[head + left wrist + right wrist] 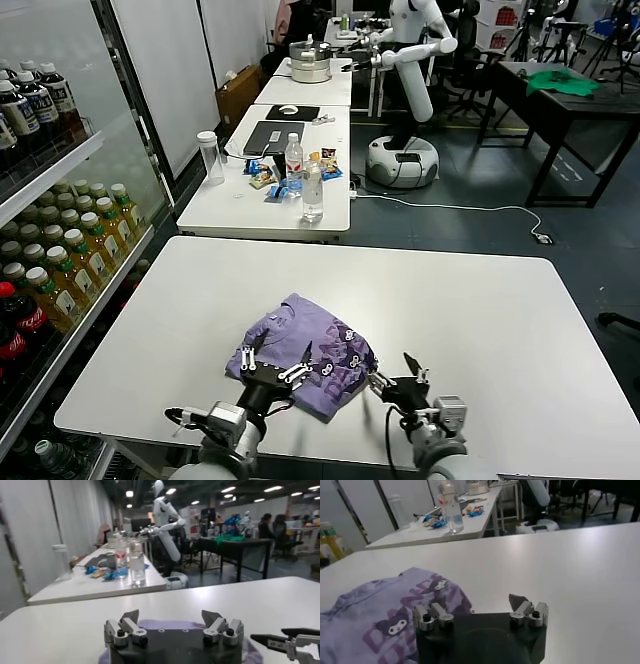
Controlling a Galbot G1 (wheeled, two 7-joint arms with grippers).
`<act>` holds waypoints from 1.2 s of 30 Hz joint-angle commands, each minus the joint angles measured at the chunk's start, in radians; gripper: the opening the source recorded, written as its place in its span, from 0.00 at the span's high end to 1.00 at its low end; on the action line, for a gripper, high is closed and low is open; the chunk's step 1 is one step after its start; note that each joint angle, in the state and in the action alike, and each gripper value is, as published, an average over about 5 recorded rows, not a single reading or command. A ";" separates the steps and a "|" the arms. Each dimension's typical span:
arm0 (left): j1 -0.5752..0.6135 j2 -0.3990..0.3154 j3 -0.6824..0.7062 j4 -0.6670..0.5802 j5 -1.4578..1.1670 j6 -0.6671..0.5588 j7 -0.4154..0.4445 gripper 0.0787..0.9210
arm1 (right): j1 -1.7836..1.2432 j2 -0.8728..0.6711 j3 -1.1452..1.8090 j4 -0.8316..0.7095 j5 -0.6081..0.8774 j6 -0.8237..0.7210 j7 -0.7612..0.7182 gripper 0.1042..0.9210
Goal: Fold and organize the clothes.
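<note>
Head view, item: lavender T-shirt (pixel 305 352) bunched on worktop (pixel 480 320), my left end effector (pixel 277 362) and right end effector (pixel 398 378) both released; fold pending, next needs an edge grasp.

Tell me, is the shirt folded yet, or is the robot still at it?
Not folded yet: the shirt lies loose and rumpled on the table. Nothing is in hand; the left gripper and right gripper are both open beside it. Folding is still left.

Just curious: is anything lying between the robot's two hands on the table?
In the head view, the purple T-shirt's near edge lies between the left hand and the right hand; nothing else.
</note>
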 commanded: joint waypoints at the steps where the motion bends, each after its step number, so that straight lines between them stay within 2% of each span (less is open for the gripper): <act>1: 0.039 0.012 -0.071 -0.009 -0.029 -0.019 -0.005 0.12 | 0.104 0.121 -0.075 -0.158 0.106 0.016 0.084 0.12; 4: 0.043 0.012 -0.075 -0.006 -0.030 -0.023 -0.008 0.12 | 0.119 0.127 -0.068 -0.180 0.146 0.015 0.095 0.17; 14: 0.034 0.017 -0.081 0.000 -0.046 -0.025 -0.012 0.12 | 0.150 0.108 -0.055 -0.202 0.149 0.015 0.091 0.50; 25: 0.037 0.026 -0.095 0.000 -0.058 -0.025 -0.013 0.12 | 0.355 -0.057 -0.040 -0.311 0.122 -0.057 0.032 0.88; 29: 0.044 0.028 -0.101 -0.004 -0.058 -0.025 -0.012 0.12 | 0.499 -0.132 -0.059 -0.410 0.086 -0.092 -0.028 0.93; 36: 0.061 0.023 -0.111 -0.011 -0.057 -0.024 -0.009 0.12 | 0.681 -0.194 -0.107 -0.578 -0.010 -0.103 -0.160 0.93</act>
